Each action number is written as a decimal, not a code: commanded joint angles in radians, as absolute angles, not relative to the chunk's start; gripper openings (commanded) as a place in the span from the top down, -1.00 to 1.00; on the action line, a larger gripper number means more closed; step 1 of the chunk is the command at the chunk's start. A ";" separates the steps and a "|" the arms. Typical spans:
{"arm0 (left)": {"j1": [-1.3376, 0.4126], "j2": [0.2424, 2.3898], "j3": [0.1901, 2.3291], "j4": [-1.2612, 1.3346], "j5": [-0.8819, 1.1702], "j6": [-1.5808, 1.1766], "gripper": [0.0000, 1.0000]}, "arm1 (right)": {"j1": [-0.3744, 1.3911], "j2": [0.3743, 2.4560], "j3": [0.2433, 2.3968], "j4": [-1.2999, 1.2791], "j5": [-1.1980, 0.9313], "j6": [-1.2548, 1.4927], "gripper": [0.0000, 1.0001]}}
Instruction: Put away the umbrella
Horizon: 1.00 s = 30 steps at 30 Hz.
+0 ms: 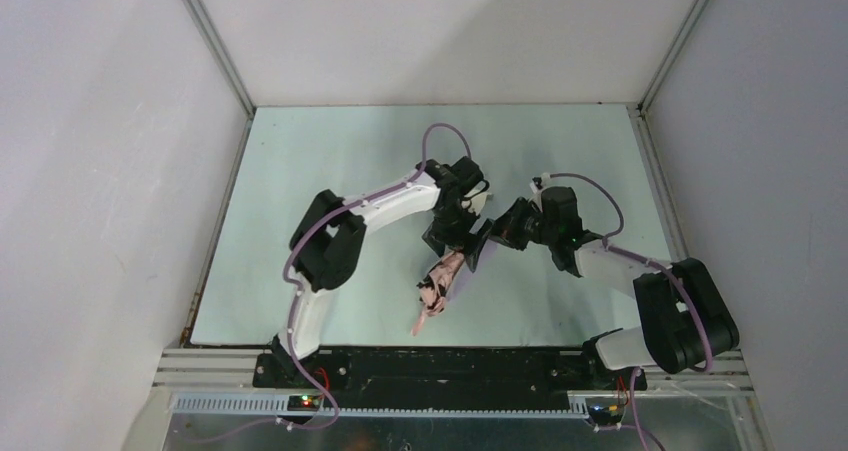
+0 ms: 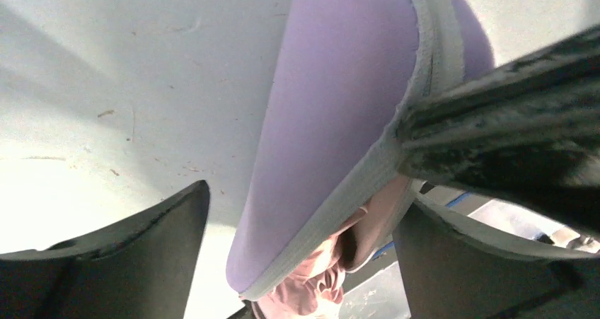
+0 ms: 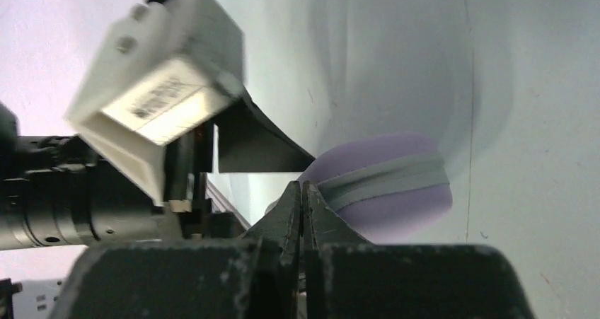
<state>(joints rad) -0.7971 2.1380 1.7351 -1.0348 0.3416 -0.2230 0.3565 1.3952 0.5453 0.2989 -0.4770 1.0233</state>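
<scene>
White walls [image 1: 450,31] box in the pale green table [image 1: 300,171], and both arms reach to its middle, where their wrists crowd together and hide most of what lies beneath them in the top view. A pale lilac hard case [image 2: 332,100] with a grey zip band [image 2: 431,36] sits under the grippers. From above it is partly covered by the left gripper [image 1: 447,239] and the right gripper [image 1: 478,243].

The umbrella [image 1: 437,289] lies on the table just nearer the arm bases than the grippers. It is a crumpled pale pink bundle with dark ribs showing, tapering to a point toward the near edge. Its far end runs in under the grippers.

The left wrist view shows what the top view cannot: pink fabric [image 2: 311,283] bunched at the open mouth of the case, between the two halves of the zip band. The left gripper's fingers [image 2: 141,262] stand wide apart astride the case, with bare table showing between one finger and the lilac shell.

The right wrist view shows the right gripper [image 3: 303,192] with its fingers pressed together, tips at the case's [image 3: 396,192] grey band. They may be pinching the zip edge, but neither close view makes that clear. The left wrist's white labelled housing [image 3: 159,100] blocks much of this view.
</scene>
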 commanded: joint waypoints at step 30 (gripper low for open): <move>-0.892 1.924 1.413 -0.637 0.229 -0.262 0.74 | 0.513 1.297 0.594 0.143 -0.528 0.942 1.00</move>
<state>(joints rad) -0.8867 1.8942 1.3514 -0.7147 0.2646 -0.2615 0.4770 1.3418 0.5545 0.1699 -0.4648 0.9474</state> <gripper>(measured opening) 0.429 0.006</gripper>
